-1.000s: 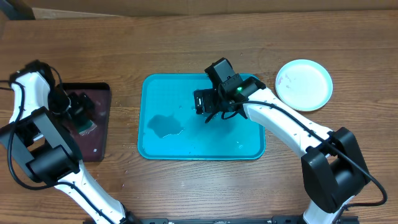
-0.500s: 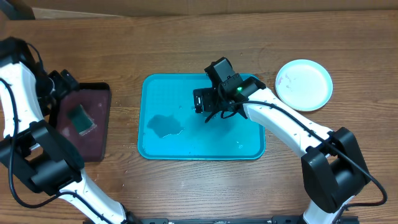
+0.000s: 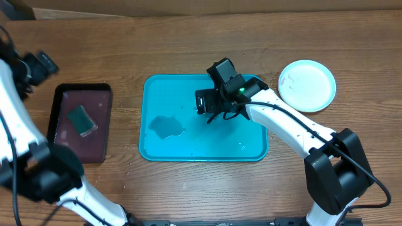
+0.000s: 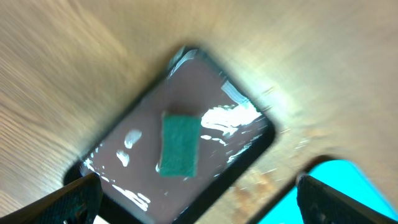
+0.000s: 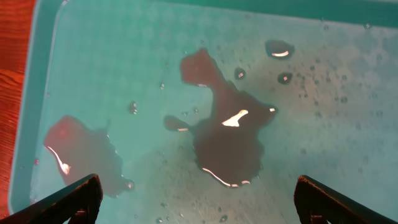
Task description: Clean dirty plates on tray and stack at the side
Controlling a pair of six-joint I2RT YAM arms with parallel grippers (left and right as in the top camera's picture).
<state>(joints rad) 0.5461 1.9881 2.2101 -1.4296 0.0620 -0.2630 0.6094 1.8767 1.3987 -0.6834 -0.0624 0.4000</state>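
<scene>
Right tool point(image 5: 202, 208): fingers spread wide, nothing between them. It hangs over the upper middle of the large turquoise rectangular plastic tray point(image 3: 157, 149).

The tray floor is wet. The right wrist view shows two dark puddles, a larger one point(image 5: 230, 143) and a smaller one point(image 5: 84, 152), with scattered droplets around them.

Left tool point(image 4: 205, 202): also spread wide and holding nothing, raised at the far left edge of the brown wooden worktop point(image 3: 188, 44). Just beside and below it is the small dark maroon rectangular tray point(image 3: 63, 135). One green rectangular sponge point(image 4: 179, 144) lies flat in that tray, with wet glints around it.

Plates: one small round plate with a white centre and pale aqua rim point(image 3: 306, 85) is in view. It sits on the worktop off the turquoise tray's upper right corner, not touching it. A faint reddish smear point(image 3: 284, 80) marks its left side. Cannot tell whether others lie beneath it.

Count: two tools, two trays, one sponge, one plate outline.
</scene>
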